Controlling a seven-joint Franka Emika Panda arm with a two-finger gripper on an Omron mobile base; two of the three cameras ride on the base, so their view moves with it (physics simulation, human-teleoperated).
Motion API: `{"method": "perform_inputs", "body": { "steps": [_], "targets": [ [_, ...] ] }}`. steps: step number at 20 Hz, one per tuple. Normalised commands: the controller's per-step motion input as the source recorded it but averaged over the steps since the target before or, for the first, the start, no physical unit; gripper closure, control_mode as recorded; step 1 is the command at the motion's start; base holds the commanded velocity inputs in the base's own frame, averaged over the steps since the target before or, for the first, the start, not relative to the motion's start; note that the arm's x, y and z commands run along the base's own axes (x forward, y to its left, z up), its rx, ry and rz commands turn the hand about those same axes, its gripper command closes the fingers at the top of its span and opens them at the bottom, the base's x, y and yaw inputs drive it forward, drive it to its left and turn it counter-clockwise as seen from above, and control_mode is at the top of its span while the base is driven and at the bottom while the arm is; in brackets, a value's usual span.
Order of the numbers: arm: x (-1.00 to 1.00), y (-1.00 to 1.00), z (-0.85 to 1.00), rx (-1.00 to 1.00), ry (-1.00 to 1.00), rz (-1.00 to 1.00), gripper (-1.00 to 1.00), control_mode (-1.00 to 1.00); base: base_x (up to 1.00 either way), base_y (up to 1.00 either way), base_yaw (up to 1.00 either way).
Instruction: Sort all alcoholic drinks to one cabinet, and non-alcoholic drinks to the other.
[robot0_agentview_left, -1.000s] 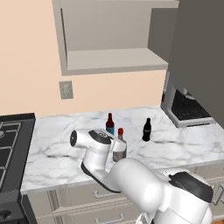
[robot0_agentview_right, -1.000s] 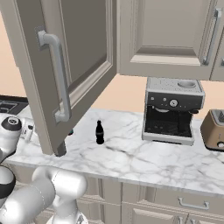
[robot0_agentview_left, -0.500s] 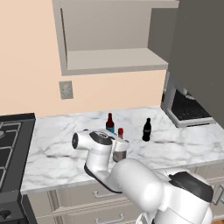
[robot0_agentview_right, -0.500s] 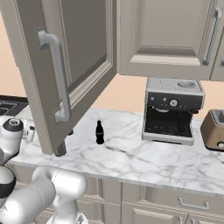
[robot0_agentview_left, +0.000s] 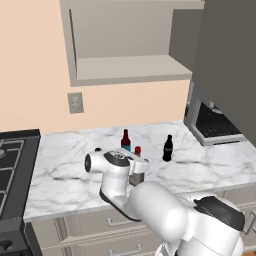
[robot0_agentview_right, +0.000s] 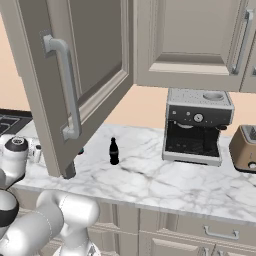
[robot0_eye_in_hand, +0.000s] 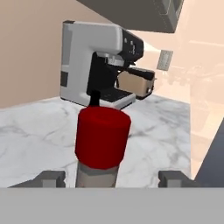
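on the white marble counter, the gripper straddles the clear glass bottle with red cap, fingers apart beside its neck, not yet touching it.

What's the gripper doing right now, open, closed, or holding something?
Gripper: open, its fingertips standing apart on either side of the red-capped bottle, not yet clamped on it.

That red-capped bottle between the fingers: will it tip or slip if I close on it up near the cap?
The red-capped bottle looks tall and narrow, so a sideways nudge could tip it. Its cap looks smooth and round; the fingers may slide. Likely rigid glass, so it should not flex.
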Motion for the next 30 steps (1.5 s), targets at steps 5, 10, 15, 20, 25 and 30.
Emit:
{"method": "perform_inputs", "body": {
  "steps": [5,10,15,20,25,30],
  "targets": [
    [0.00,-0.01,0.09,-0.04,0.00,0.00,1.00,-1.00,0.00,0.00,0.00],
    [-0.04,-0.01,0.55,-0.01,0.00,0.01,1.00,-1.00,0.00,0.00,0.00],
    [-0.08,0.00,0.96,0.00,-0.06,0.14,1.00,-1.00,0.00,0.00,0.00],
    [-0.04,0.00,1.00,0.01,-0.07,0.29,1.00,-1.00,0.00,0.00,0.00],
    [-0.03,-0.06,1.00,0.00,-0.04,0.37,1.00,-1.00,0.00,0.00,0.00],
    [0.00,-0.02,0.94,0.00,0.00,0.29,1.00,-1.00,0.00,0.00,0.00]
  ]
}}
